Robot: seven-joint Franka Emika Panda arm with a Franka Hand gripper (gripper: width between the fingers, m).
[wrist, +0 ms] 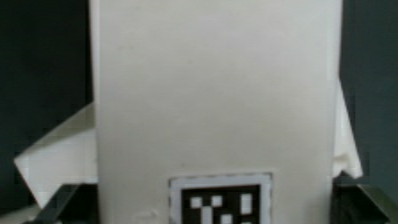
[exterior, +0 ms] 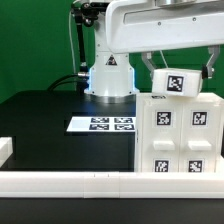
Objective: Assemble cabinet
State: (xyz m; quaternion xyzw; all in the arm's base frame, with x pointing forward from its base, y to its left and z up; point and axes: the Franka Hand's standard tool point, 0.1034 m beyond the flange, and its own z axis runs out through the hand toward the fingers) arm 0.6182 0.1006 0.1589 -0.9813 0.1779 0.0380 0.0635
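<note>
The cabinet (exterior: 181,137) is a large white boxy body with several square tags on its face, standing at the exterior view's right. My gripper (exterior: 180,72) hangs just above it, shut on a white tagged piece (exterior: 176,84) that sits tilted at the cabinet's top edge. In the wrist view this piece (wrist: 214,100) fills the middle as a long white slab with a tag near my gripper (wrist: 217,208). A dark fingertip (wrist: 68,205) presses each side of it. I cannot tell whether the piece touches the cabinet.
The marker board (exterior: 103,124) lies flat on the black table (exterior: 50,135), left of the cabinet. The robot base (exterior: 110,76) stands behind it. A white rail (exterior: 90,183) runs along the front edge, with a small white block (exterior: 5,150) at far left.
</note>
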